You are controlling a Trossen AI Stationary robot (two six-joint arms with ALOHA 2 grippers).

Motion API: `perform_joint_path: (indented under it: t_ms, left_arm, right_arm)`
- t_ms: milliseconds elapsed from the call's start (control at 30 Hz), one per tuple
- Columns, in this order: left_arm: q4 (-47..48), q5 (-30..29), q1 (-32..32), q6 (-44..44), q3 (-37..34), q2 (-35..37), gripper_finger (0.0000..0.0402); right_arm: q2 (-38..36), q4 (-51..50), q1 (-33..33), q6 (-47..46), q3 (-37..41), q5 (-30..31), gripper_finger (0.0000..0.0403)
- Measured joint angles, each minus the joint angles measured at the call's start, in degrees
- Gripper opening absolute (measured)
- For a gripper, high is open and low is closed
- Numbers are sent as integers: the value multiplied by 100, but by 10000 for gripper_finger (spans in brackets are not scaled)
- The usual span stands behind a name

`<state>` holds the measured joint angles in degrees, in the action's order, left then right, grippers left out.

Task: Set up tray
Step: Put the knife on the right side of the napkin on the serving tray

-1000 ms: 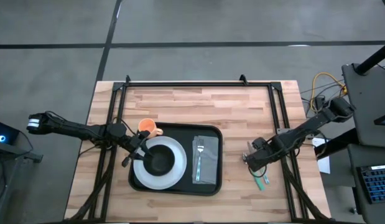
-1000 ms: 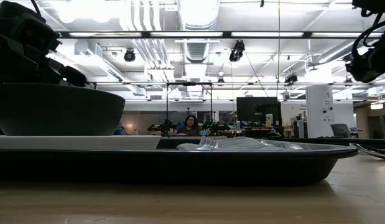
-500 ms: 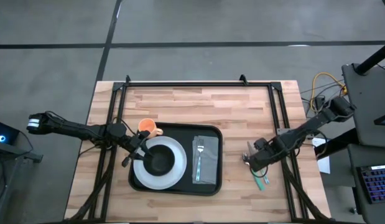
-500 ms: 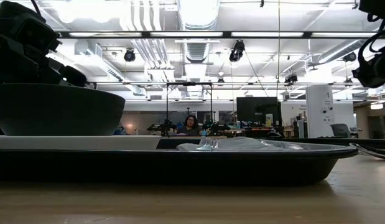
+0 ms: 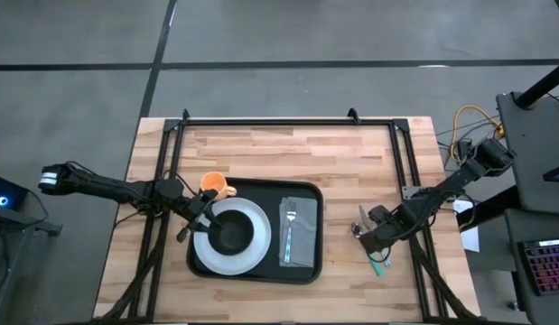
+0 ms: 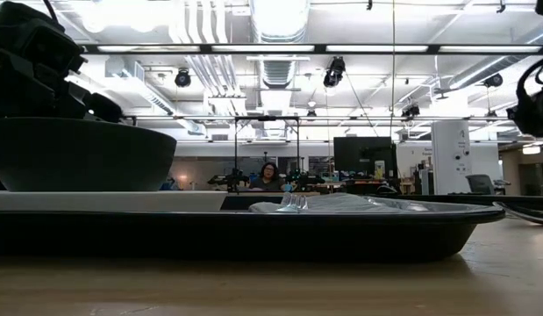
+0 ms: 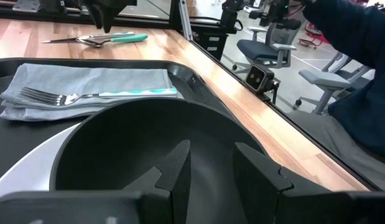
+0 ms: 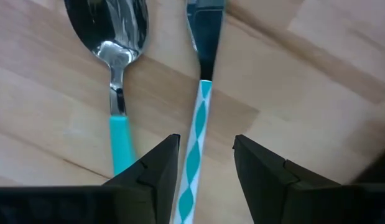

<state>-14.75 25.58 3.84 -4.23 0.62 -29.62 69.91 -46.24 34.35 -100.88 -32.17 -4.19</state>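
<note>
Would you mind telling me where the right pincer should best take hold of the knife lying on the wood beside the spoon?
Grip the knife on its patterned teal-and-white handle, from straight above. It lies flat on the table, its handle running between the right pincer fingers, which stand open astride it. The spoon lies alongside, so keep that finger in the gap between them.

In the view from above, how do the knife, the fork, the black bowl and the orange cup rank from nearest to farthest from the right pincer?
From the right pincer:
1. Knife, directly under it on the bare wood, right of the tray.
2. Fork, on the napkin at the tray's right side.
3. Black bowl, on the plate.
4. Orange cup, on the tray's far-left corner.
</note>
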Motion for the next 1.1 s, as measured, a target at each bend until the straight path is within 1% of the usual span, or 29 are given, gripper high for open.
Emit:
perform_joint_path:
  t_ms: [133,300,767,1100]
  left_arm:
    - [-2,0,0,0,5,1,99]
    - [-2,0,0,0,0,0,99]
    - [0,0,0,0,-2,-1,99]
    - [-2,0,0,0,0,1,99]
  right_arm:
    - [2,471,30,-77,244,26,143]
    - [2,783,30,-76,413,45,136]
    - [69,794,30,-177,448,71,115]
    - [258,795,28,-115,438,66,83]
